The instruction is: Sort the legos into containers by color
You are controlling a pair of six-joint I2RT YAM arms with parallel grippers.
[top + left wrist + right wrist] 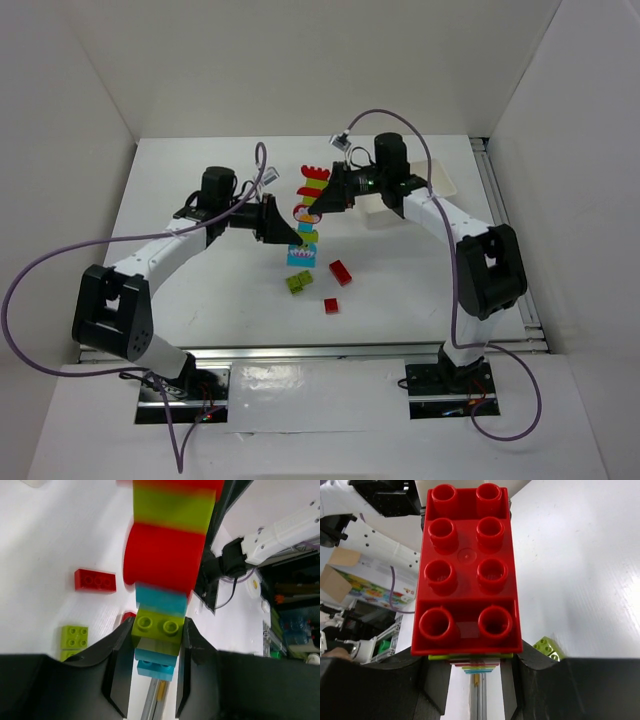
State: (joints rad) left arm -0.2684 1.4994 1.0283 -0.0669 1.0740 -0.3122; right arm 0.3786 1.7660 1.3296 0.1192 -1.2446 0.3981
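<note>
The left end effector (156, 650) is clenching low on the stack of bricks (310, 215), its two black fingers pressing either side of a lime green piece (157, 629), with cyan layers showing just above and below that piece. Above them the stack is climbing through a round red piece, then lime, then red again, blurring close to the lens.

The right end effector (472, 675) is grasping the same stack higher up. Its fingers are flanking the layers just under the eight-stud cap brick (467, 570), which is red and filling most of that wrist view.

From overhead, the two arms are meeting at mid-tabletop, and the tall stack is leaning slightly between them with its cyan foot held well clear of the tabletop (220, 300).

Three loose pieces are lying just in front of the stack: a red brick (340, 272), a lime brick (298, 283) beside it, and a small red brick (331, 306) nearest the arm bases. The white tray (443, 183) is sitting at the far right, partly hidden behind the right arm, so its compartments are not showing.
</note>
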